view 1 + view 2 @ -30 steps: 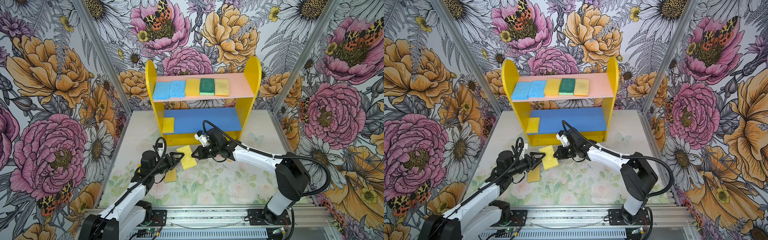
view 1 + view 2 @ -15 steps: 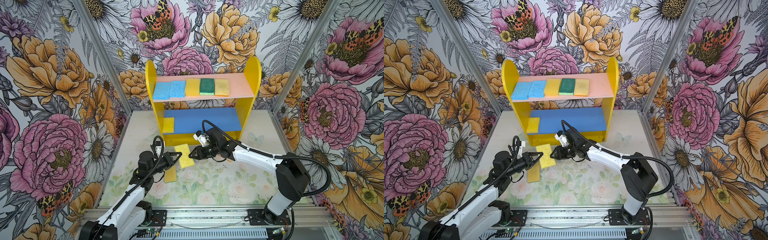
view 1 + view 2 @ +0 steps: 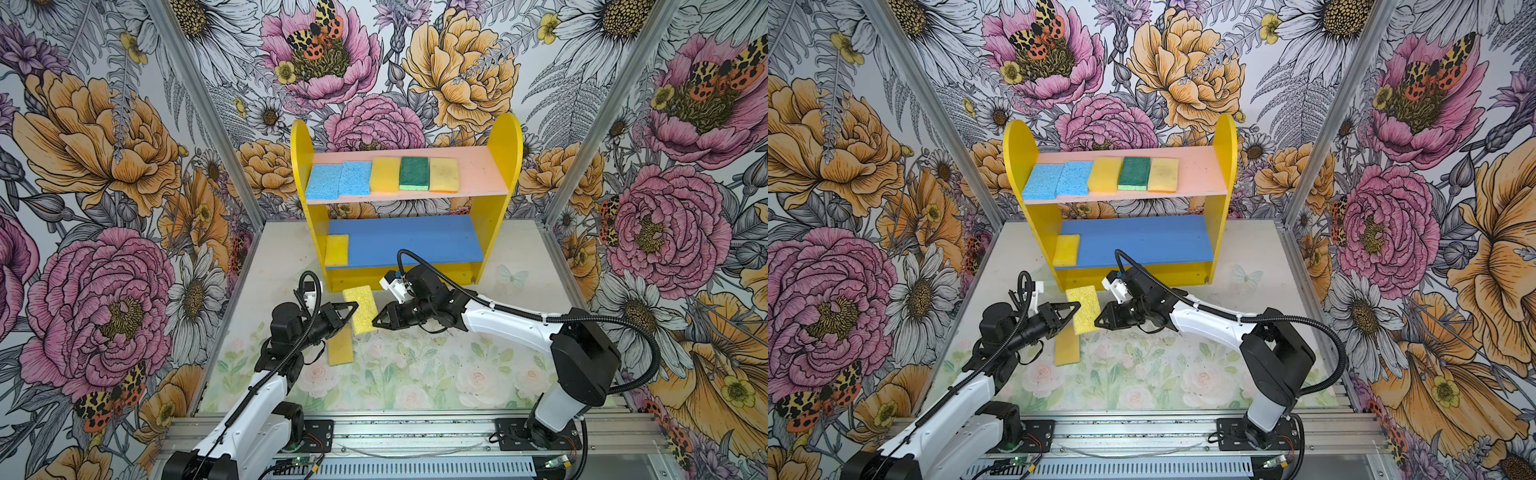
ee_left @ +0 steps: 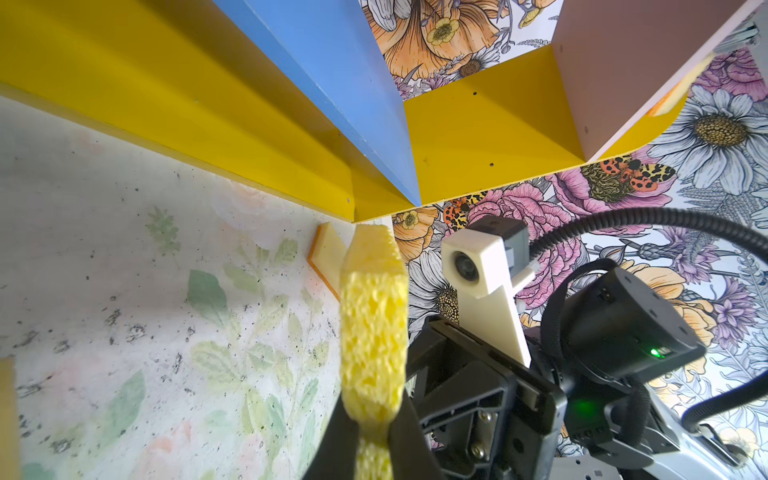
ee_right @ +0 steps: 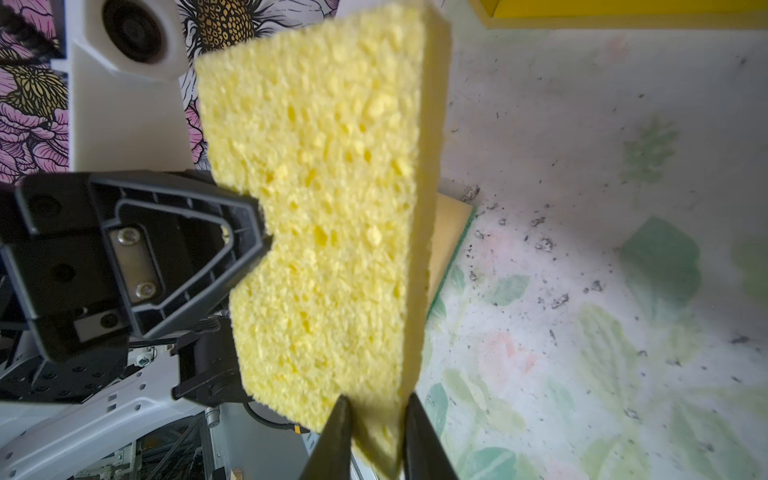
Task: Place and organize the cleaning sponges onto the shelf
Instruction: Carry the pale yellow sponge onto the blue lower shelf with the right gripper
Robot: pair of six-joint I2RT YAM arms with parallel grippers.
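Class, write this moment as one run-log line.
phase: shared grip | left pincer: shut on sponge | right pincer: shut on sponge | sponge: aloft before shelf | shelf: part filled

The left arm [image 3: 266,386] rises from the near left base and reaches far and rightward. Its left hand [image 3: 354,307] lies level, pointing right. The right arm [image 3: 511,322] stretches low from the near right base toward the left, and its right hand [image 3: 375,321] points left. The two hands almost meet tip to tip, each pinching an opposite edge of one yellow sponge [image 3: 360,309].
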